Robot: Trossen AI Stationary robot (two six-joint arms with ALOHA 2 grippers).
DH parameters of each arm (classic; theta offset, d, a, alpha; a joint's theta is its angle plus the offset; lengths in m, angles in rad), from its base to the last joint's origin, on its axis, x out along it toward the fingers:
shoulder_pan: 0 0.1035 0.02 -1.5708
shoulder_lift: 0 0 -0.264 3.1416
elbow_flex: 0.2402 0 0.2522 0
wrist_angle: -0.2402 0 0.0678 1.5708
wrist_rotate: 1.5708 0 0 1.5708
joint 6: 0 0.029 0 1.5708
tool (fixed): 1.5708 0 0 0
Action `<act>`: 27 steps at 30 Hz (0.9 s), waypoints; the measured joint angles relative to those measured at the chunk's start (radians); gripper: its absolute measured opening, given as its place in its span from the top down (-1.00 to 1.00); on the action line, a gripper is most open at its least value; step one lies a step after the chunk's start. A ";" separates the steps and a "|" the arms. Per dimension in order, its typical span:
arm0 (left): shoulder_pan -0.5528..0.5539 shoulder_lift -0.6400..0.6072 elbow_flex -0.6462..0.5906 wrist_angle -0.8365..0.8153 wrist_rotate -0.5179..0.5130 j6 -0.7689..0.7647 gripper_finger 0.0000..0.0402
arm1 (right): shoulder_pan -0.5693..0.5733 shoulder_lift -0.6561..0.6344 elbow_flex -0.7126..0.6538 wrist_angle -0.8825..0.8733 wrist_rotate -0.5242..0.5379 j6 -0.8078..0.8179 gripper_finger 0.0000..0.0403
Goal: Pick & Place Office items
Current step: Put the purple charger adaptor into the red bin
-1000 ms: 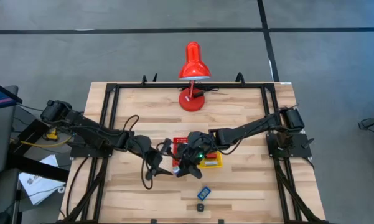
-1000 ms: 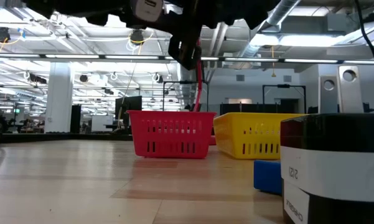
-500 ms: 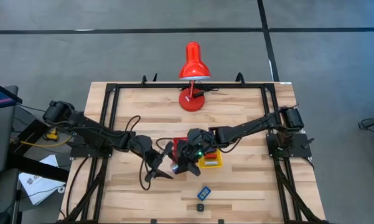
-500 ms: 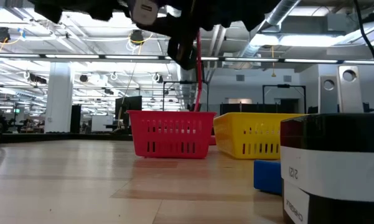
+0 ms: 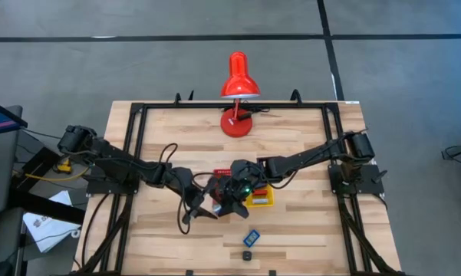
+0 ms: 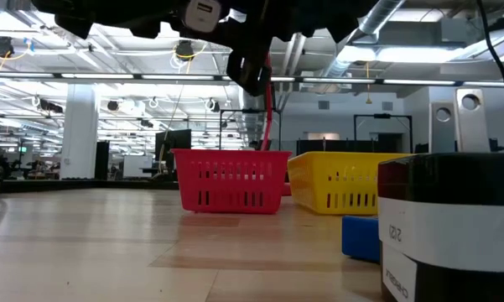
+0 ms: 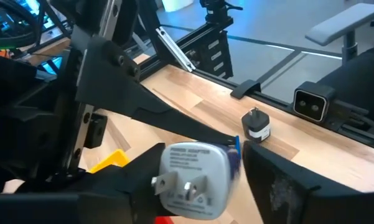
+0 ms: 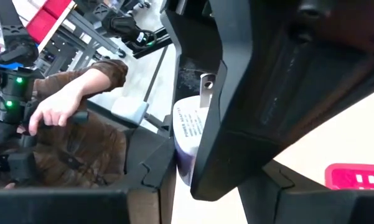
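Above the red tray (image 5: 224, 173) at table centre: white plug adapter (image 7: 190, 179), among the fingers of right gripper and left gripper (image 7: 193, 186), which of them holds it unclear; likely light, rigid, smooth; grip flat sides, avoiding prongs.

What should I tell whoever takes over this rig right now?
Left gripper and right gripper meet above the table, just in front of the red mesh basket.
A white two-prong plug adapter sits between them, lifted off the table. Which gripper holds it is unclear; it looks like a handover.
On the table near the front edge: a flat blue rectangle and a small black-and-white plug piece.
The yellow mesh basket stands beside the red one; red and white items show inside the yellow one, the contents of the red one are hidden.
Left to do: place the adapter, then those two items.
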 joint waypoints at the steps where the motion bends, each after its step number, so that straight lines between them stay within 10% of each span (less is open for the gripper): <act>1: 0.002 0.000 0.000 -0.002 -0.001 0.000 0.01 | 0.000 0.000 0.000 0.000 -0.005 0.000 0.39; 9: 0.005 0.000 0.000 -0.011 0.002 0.000 0.29 | -0.001 0.000 0.000 -0.021 -0.022 -0.002 0.39; 27: 0.008 0.000 -0.003 -0.016 -0.003 0.000 0.25 | 0.008 0.000 0.000 -0.027 -0.052 0.000 0.39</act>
